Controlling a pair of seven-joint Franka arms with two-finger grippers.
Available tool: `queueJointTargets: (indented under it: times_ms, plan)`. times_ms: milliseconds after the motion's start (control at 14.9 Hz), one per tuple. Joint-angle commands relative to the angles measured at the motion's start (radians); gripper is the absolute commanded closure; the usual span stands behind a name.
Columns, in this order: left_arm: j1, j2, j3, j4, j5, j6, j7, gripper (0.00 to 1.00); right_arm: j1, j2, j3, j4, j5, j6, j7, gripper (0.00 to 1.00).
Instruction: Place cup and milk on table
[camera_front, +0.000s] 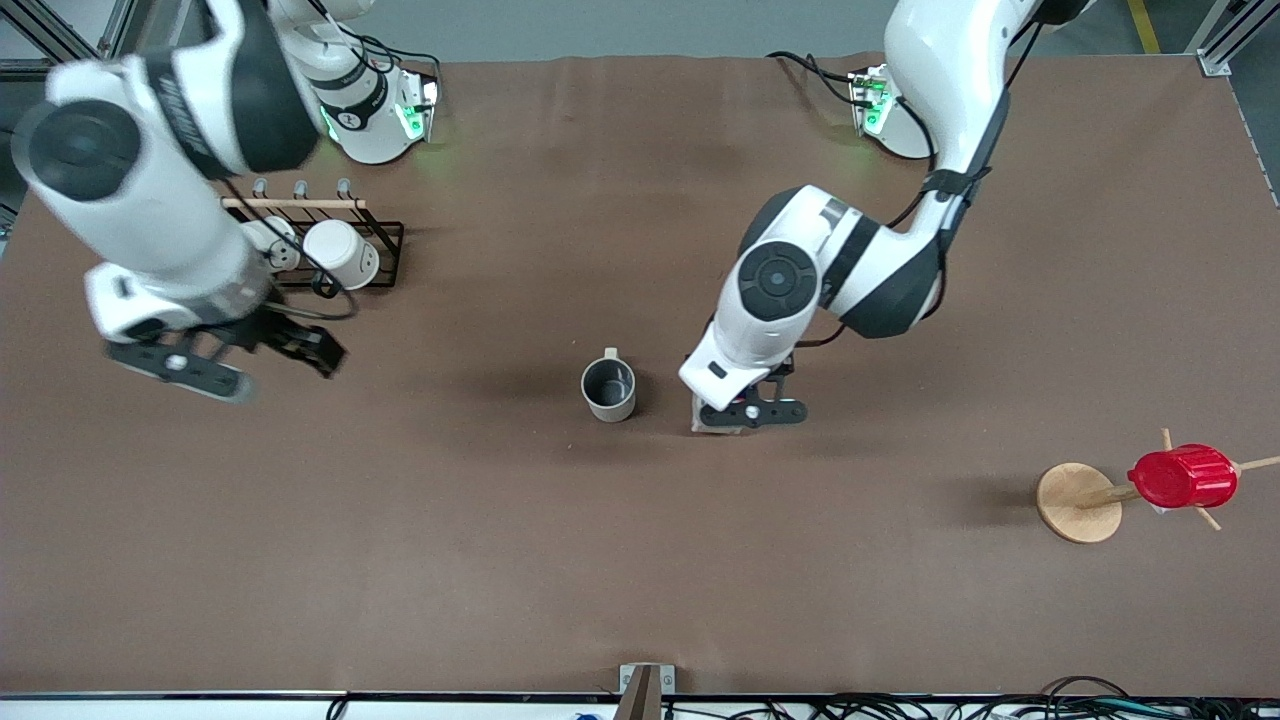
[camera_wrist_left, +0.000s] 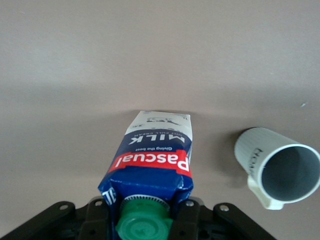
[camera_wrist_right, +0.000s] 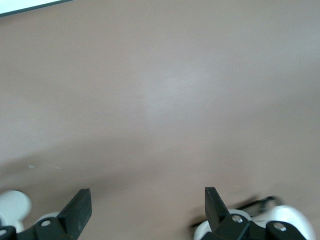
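The beige-grey cup (camera_front: 609, 388) stands upright on the brown table (camera_front: 640, 560), its handle toward the robots' bases. Beside it, toward the left arm's end, is the blue-and-white milk (camera_front: 712, 425), mostly hidden under the left hand. My left gripper (camera_front: 745, 410) is shut on the carton's gabled top. In the left wrist view the milk (camera_wrist_left: 152, 160) is upright with its green cap between the fingers of the left gripper (camera_wrist_left: 145, 215), its base down at the table, and the cup (camera_wrist_left: 280, 167) is close by. My right gripper (camera_front: 315, 352) hangs open and holds nothing, over bare table (camera_wrist_right: 160, 100) near the rack; the right gripper (camera_wrist_right: 147, 205) shows wide-spread fingers.
A black wire rack (camera_front: 385, 245) holding two white mugs (camera_front: 340, 252) stands near the right arm's base. A wooden peg stand (camera_front: 1075, 502) carrying a red ribbed cup (camera_front: 1183, 477) stands toward the left arm's end, nearer the front camera.
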Motion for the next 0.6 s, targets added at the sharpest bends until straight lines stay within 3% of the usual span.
queueJointTargets:
  times_ms: [0,201,536]
  plan:
    - [-0.031,0.034,0.014,0.056,0.000,-0.004,-0.048,0.95,-0.003,-0.115,-0.110,-0.048,0.083,-0.053,-0.207,0.00]
    - [-0.043,0.053,0.014,0.059,0.000,-0.004,-0.093,0.95,-0.046,-0.162,-0.176,-0.024,0.117,-0.126,-0.403,0.00]
    - [-0.090,0.071,0.014,0.056,0.018,-0.007,-0.090,0.95,-0.101,-0.116,-0.172,0.121,0.140,-0.191,-0.473,0.00]
